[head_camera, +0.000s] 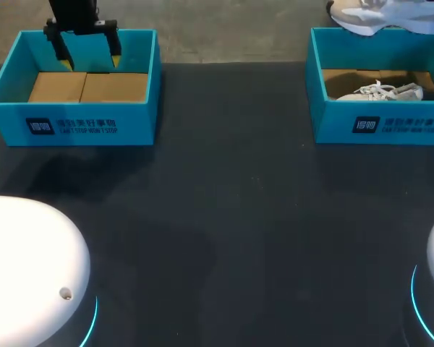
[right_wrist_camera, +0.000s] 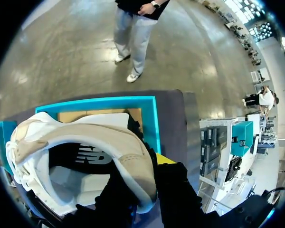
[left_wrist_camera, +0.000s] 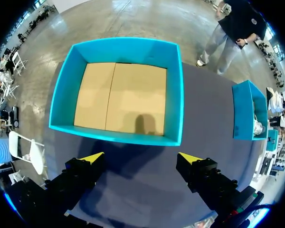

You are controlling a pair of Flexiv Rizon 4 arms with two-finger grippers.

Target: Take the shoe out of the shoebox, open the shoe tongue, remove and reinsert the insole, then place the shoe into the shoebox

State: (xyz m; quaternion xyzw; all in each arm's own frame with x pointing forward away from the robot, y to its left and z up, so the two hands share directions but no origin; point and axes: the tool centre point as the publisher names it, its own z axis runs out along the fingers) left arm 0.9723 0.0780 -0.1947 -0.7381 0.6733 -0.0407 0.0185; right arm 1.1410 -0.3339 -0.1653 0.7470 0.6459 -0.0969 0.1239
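Observation:
A white and beige shoe (head_camera: 387, 16) hangs above the right teal shoebox (head_camera: 380, 126) at the far right of the table. In the right wrist view my right gripper (right_wrist_camera: 143, 176) is shut on the heel rim of this shoe (right_wrist_camera: 76, 137), one finger inside the opening and one outside, with the shoebox (right_wrist_camera: 152, 118) below. A second white shoe (head_camera: 385, 92) lies inside that box. My left gripper (head_camera: 89, 58) hangs open over the left shoebox (head_camera: 79, 126), which holds nothing but its brown cardboard floor (left_wrist_camera: 121, 97). Nothing is between the left gripper's (left_wrist_camera: 141, 157) fingers.
The dark table (head_camera: 231, 217) stretches between the two boxes and toward the near edge. Two white arm bases (head_camera: 29, 275) sit at the near corners.

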